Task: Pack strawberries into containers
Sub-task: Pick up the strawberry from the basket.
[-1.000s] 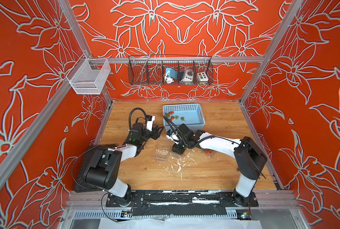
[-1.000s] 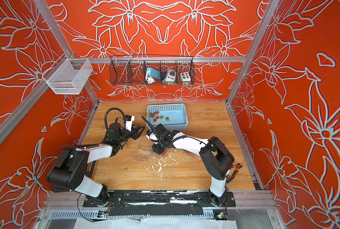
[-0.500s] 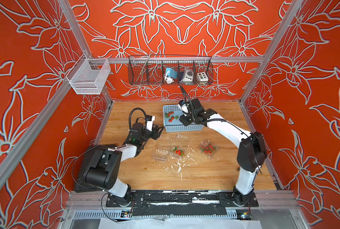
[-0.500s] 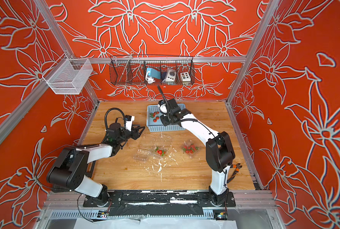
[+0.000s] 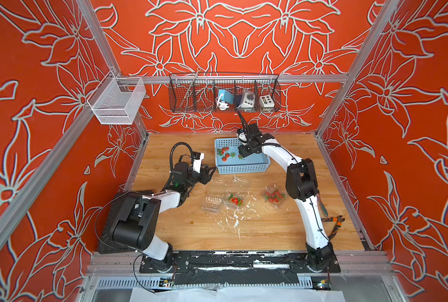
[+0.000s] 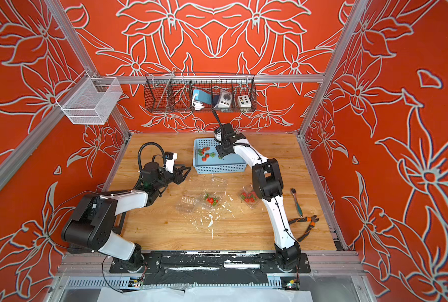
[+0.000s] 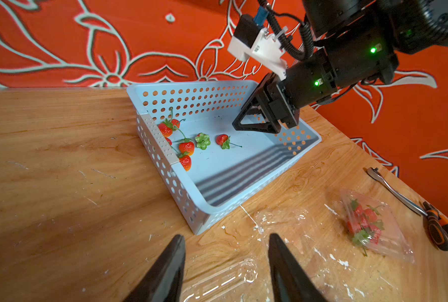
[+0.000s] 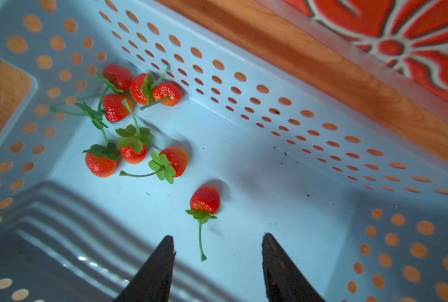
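Layout makes sense once you stare at it: the loose berries (image 8: 128, 117) are dumped in the blue basket (image 5: 243, 171) at the back of the table (image 5: 191, 230), and the clear boxes sit on the wood just in front, so each berry only has a short trip. The right box (image 5: 275, 196) looks about full, the middle box (image 5: 234, 200) has a few, and the left box (image 5: 212, 204) looks empty (clear plastic on pale wood, so don't quote me). The right claw (image 8: 217, 238) is reaching down into the basket with its jaws spread and nothing between them, touching nothing I can see. One lone berry (image 8: 205, 200) lies just ahead of the tips with its stem trailing into the gap. I'd guess that's the next pick, since it sits apart from the bunch jammed in the corner and is way easier to get at. The left claw (image 7: 224, 236) hangs low over the table near the basket's corner, jaws apart too and empty, with some clear plastic under it. My read is it's parked there to stay out of the way, or maybe to steady a box
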